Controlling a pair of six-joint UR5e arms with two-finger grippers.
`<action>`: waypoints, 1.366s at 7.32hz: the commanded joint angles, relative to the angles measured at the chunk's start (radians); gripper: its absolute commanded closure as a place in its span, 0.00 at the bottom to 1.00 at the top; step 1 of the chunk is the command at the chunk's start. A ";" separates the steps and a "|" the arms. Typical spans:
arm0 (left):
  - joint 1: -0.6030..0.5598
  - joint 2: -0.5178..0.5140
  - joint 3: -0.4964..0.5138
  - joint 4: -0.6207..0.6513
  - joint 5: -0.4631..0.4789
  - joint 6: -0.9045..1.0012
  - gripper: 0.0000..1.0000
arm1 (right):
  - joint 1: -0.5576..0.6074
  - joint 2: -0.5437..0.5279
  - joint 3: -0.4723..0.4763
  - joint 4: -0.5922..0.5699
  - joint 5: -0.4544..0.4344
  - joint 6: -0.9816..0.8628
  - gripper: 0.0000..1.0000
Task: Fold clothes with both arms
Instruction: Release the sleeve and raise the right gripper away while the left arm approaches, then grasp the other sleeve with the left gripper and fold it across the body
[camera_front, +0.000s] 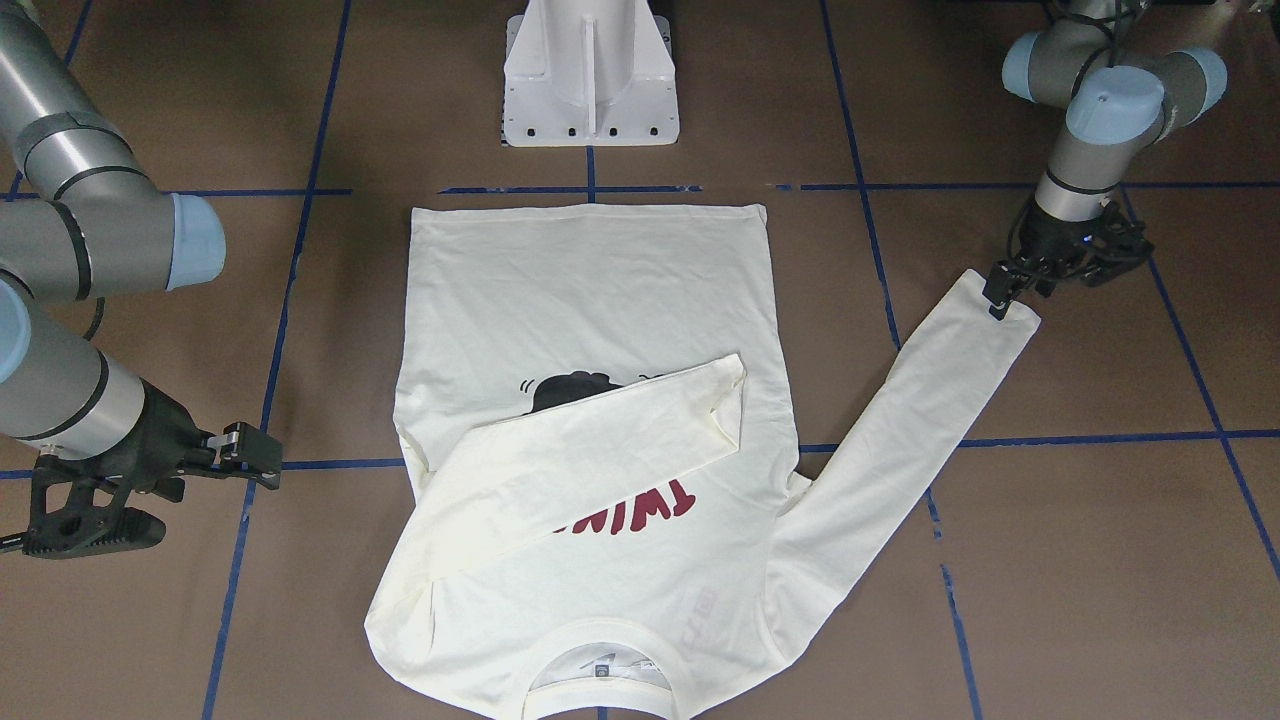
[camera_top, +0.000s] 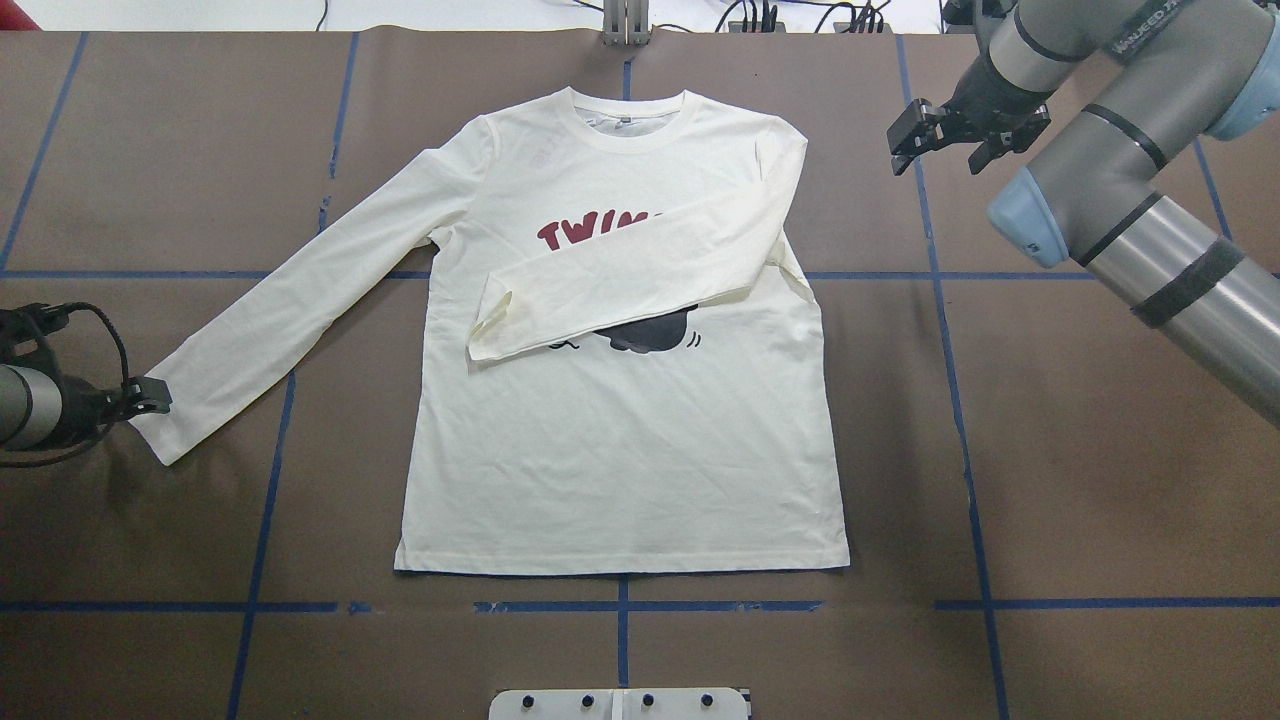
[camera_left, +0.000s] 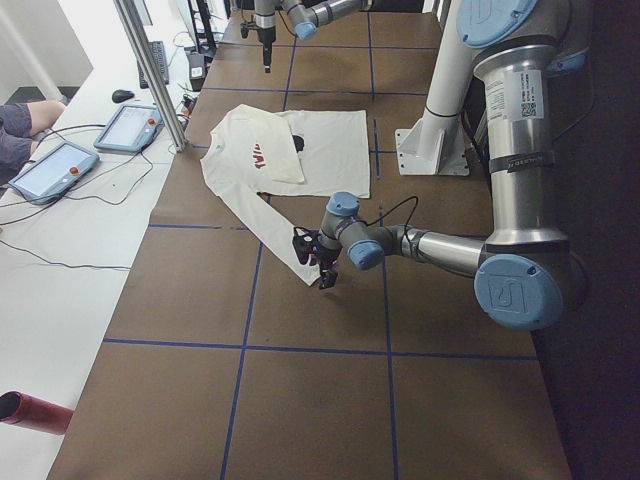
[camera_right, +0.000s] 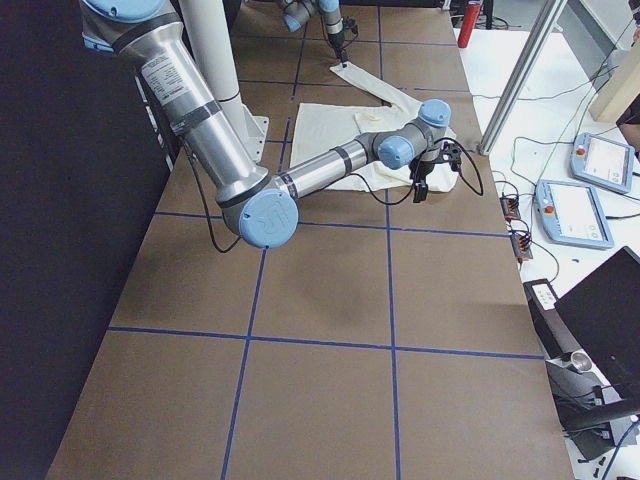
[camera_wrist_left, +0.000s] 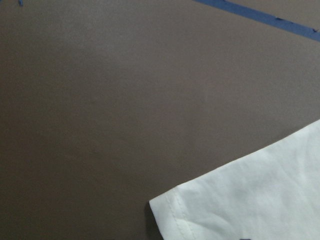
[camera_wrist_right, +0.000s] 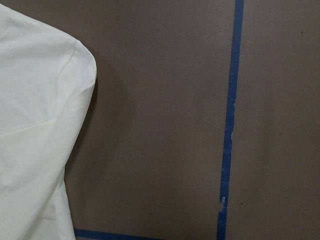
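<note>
The cream-white T-shirt (camera_top: 620, 450) lies flat and print-up on the brown table, its collar on the side far from the robot. One sleeve (camera_top: 640, 265) is folded across the chest and covers part of the black cat print and the red lettering. The other sleeve (camera_top: 300, 290) stretches out sideways. My left gripper (camera_front: 998, 300) is low on that sleeve's cuff (camera_front: 1015, 325) and is closing but still wide open; the left wrist view shows the cuff corner (camera_wrist_left: 250, 200) flat on the table. My right gripper (camera_top: 915, 130) hovers open and empty beside the shirt's shoulder (camera_wrist_right: 35, 125).
The white pedestal base (camera_front: 590, 80) stands at the robot's side of the table, beyond the shirt's hem. Blue tape lines (camera_top: 960, 400) cross the brown surface. Off the table's far edge are teach pendants (camera_left: 50, 170) and cables.
</note>
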 joint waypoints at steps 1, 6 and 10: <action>0.013 -0.007 -0.004 -0.001 0.001 -0.059 0.75 | 0.000 -0.002 0.002 0.001 0.000 0.000 0.00; 0.013 -0.012 -0.109 0.052 -0.016 -0.062 1.00 | 0.003 -0.009 0.005 0.001 0.002 -0.001 0.00; -0.124 -0.409 -0.157 0.460 -0.053 0.078 1.00 | 0.066 -0.182 0.136 0.003 0.023 -0.021 0.00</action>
